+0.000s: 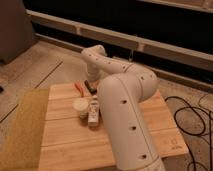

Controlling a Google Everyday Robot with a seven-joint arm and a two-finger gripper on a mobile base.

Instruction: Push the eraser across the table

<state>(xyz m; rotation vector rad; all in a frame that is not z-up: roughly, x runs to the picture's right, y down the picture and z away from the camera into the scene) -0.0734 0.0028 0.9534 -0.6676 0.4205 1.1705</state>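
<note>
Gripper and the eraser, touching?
Cannot tell. Camera view: the gripper hangs over the dark eraser at the far edge of the table; neither contact nor gap shows.

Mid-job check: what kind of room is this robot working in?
Probably a lab or workshop test area, not a home: a bare speckled floor, loose black cables lying on it at the right, and a plain wooden table. The gripper hangs near the table's far edge.

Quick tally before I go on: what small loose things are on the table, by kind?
orange stick: 1
cup: 1
white box: 1
eraser: 1
Total: at least 4
The gripper is down at the far edge of the table, beside the orange stick.
</note>
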